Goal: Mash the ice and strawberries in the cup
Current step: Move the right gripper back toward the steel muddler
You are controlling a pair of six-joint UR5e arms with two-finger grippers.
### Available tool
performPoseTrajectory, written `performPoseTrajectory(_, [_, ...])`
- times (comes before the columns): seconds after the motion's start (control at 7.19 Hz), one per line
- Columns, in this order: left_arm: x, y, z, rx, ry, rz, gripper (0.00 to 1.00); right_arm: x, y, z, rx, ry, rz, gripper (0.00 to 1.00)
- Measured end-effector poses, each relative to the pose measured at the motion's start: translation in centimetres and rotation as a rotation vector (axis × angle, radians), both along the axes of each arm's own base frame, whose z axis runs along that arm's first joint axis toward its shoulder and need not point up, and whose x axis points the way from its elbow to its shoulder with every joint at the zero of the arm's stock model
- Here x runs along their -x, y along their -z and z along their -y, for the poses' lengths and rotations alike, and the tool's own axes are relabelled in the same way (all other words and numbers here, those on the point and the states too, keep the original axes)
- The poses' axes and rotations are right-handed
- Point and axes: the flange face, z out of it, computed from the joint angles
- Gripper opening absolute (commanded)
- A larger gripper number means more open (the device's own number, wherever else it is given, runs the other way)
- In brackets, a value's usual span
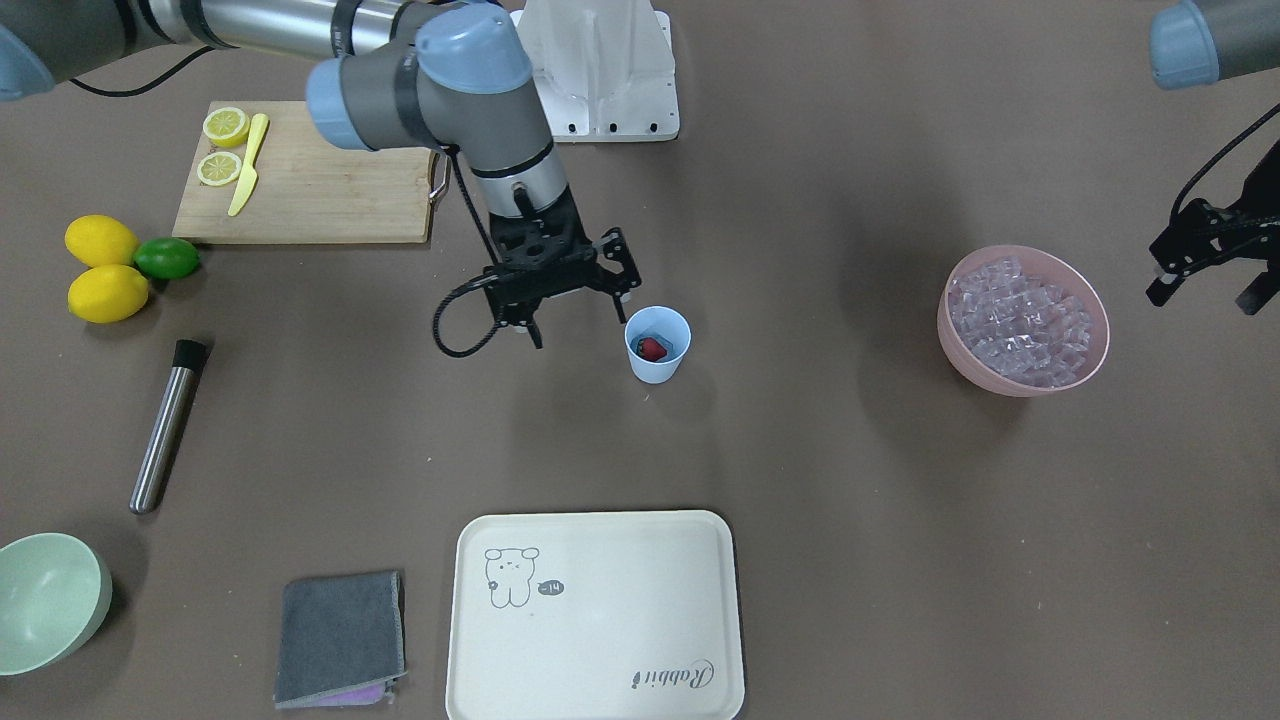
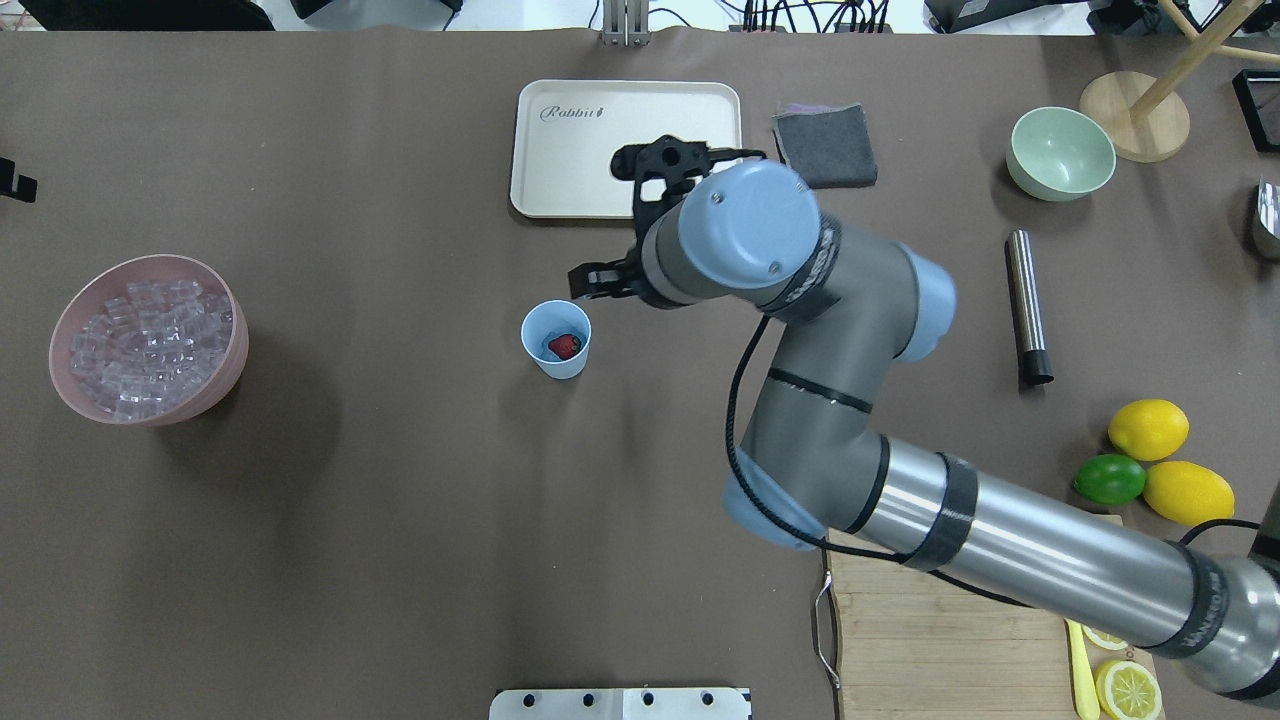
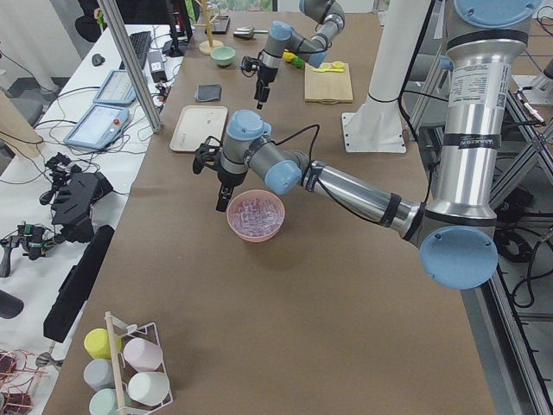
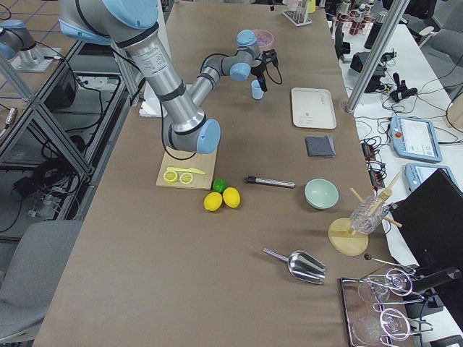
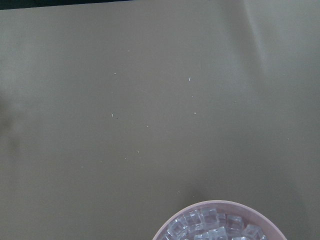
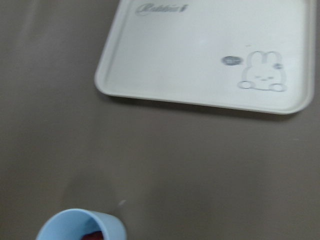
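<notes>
The light blue cup [image 1: 656,370] stands upright mid-table with the red strawberry [image 1: 652,349] inside; both also show from overhead as cup [image 2: 558,364] and strawberry [image 2: 565,346]. My right gripper [image 1: 578,322] hangs open and empty just beside the cup, with one fingertip close to the rim. The ice [image 1: 1020,318] fills a pink bowl [image 1: 1010,385] far to the side. My left gripper [image 1: 1203,292] hovers open and empty next to that bowl; its wrist view catches the bowl's rim [image 5: 215,204] and the ice [image 5: 212,230].
A steel muddler [image 1: 164,426] lies near two lemons [image 1: 106,292] and a lime [image 1: 167,258]. A cutting board [image 1: 320,190] holds lemon halves and a yellow knife. A cream tray [image 1: 596,615], a grey cloth [image 1: 340,635] and a pale green bowl [image 1: 50,598] line the front edge.
</notes>
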Motion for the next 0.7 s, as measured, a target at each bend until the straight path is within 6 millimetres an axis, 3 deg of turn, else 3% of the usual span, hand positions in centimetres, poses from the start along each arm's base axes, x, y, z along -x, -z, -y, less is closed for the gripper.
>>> performPoseTrajectory(0.28, [0.1,0.0,-0.1,-0.015,0.002,0.001,0.98,-9.6,-4.1,4.5,0.193,-0.043,-0.078,0.99])
performPoseTrajectory(0.42, [0.1,0.1,-0.1,-0.026,0.003,0.0,0.98,-14.2,-7.4,6.6,0.285,-0.077,-0.101,0.99])
performPoseTrajectory(0.7, [-0.1,0.6,0.2,-0.044,0.003,-0.001,0.98,-21.0,-16.5,8.7,0.377,-0.133,-0.146,0.99])
